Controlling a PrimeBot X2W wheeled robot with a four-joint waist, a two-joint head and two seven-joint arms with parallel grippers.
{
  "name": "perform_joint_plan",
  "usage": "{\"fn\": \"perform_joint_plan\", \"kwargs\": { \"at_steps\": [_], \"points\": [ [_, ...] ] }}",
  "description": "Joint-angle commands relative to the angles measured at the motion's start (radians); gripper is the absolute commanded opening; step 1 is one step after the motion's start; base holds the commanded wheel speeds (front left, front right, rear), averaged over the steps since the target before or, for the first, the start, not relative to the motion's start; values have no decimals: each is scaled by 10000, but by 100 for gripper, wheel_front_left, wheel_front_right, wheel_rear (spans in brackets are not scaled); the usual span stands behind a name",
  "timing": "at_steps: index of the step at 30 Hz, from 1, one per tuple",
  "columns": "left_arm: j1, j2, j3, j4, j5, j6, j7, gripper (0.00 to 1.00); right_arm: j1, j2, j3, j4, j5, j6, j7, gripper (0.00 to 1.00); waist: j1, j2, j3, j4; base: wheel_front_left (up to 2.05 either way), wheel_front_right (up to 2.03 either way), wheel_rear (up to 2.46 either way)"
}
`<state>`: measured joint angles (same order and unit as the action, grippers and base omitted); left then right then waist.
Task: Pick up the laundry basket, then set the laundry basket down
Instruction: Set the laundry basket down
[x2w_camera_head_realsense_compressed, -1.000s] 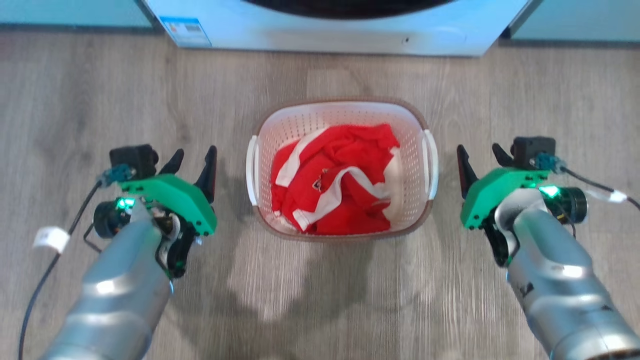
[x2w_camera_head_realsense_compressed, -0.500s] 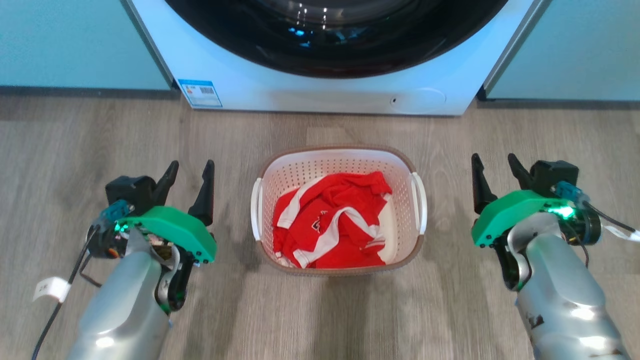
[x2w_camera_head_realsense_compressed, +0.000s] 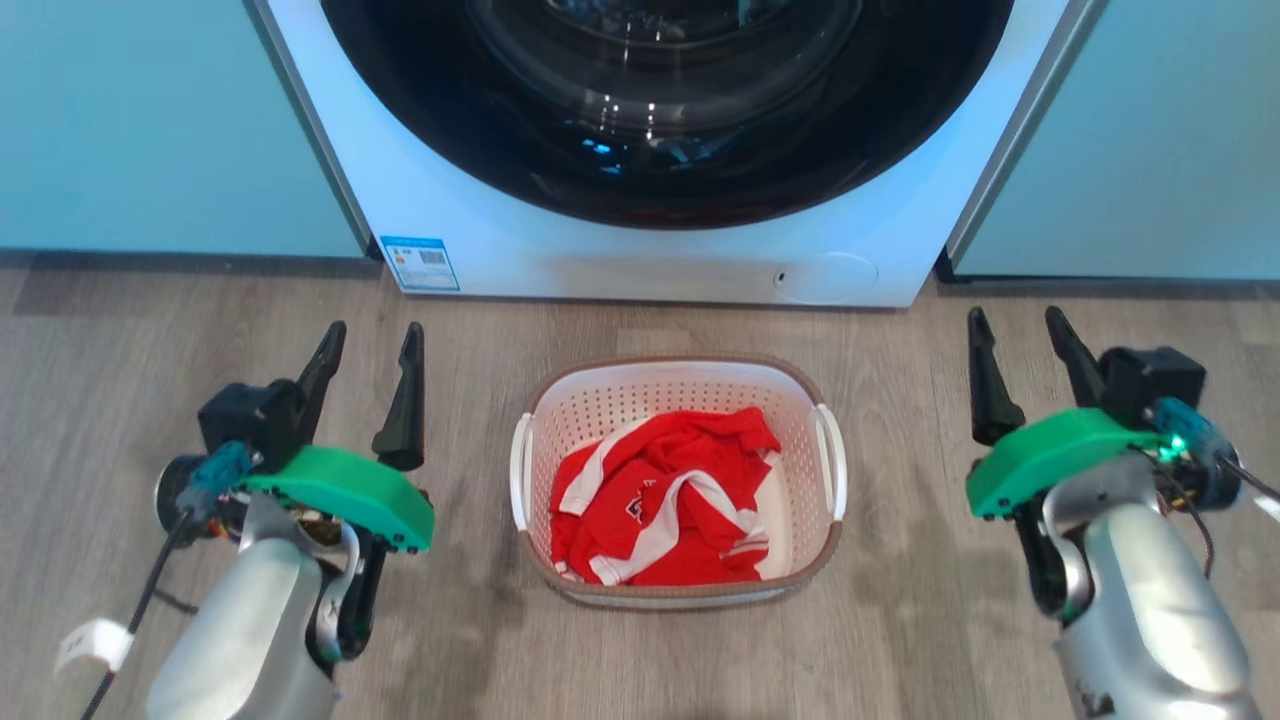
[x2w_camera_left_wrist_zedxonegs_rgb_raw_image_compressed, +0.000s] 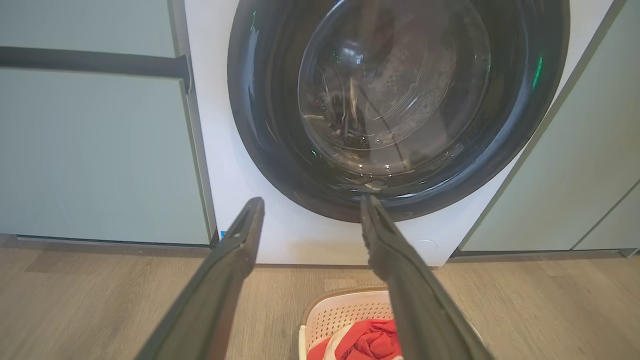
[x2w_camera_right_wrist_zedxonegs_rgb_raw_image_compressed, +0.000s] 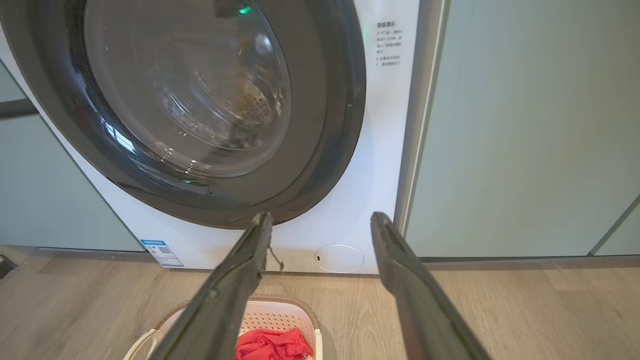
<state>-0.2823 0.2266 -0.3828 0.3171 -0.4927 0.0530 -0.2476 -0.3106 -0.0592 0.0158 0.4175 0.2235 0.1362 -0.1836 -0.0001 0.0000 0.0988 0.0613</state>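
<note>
On the floor (x2w_camera_head_realsense_compressed: 120, 340) before the washing machine (x2w_camera_head_realsense_compressed: 660, 270) sat the laundry basket (x2w_camera_head_realsense_compressed: 650, 395), midway between the two arms. Left jaws and right jaws stood spread and empty, each apart from its handles.

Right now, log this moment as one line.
laundry basket: on floor, unheld, red garment inside | left gripper: open, left of basket, apart | right gripper: open, right of basket, apart

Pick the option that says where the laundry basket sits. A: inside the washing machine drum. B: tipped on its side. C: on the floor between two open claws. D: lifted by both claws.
C: the laundry basket stands upright on the floor before the washing machine, with the left claw and right claw open, clear of it.
</note>
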Motion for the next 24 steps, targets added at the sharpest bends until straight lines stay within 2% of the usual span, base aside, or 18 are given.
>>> {"fn": "perform_joint_plan", "kwargs": {
  "at_steps": [1, 14, 24],
  "points": [
    [-214, 400, 321, -536, 131, 120, 21, 100, 11, 88, 119, -619, -62, -55, 94, 100, 1, 0, -127, 18, 0, 0, 0],
    [1174, 952, 244, -2993, 505, 1061, 677, 100, 1774, 89, -188, -3414, -221, -55, 1191, 100, 1, 0, -484, -53, 0, 0, 0],
    [1994, 1191, 74, -3812, 627, 1375, 985, 100, 2724, 89, -524, -4486, -185, -55, 1483, 100, 1, 0, -685, -144, 0, 0, 0]
  ]
}}
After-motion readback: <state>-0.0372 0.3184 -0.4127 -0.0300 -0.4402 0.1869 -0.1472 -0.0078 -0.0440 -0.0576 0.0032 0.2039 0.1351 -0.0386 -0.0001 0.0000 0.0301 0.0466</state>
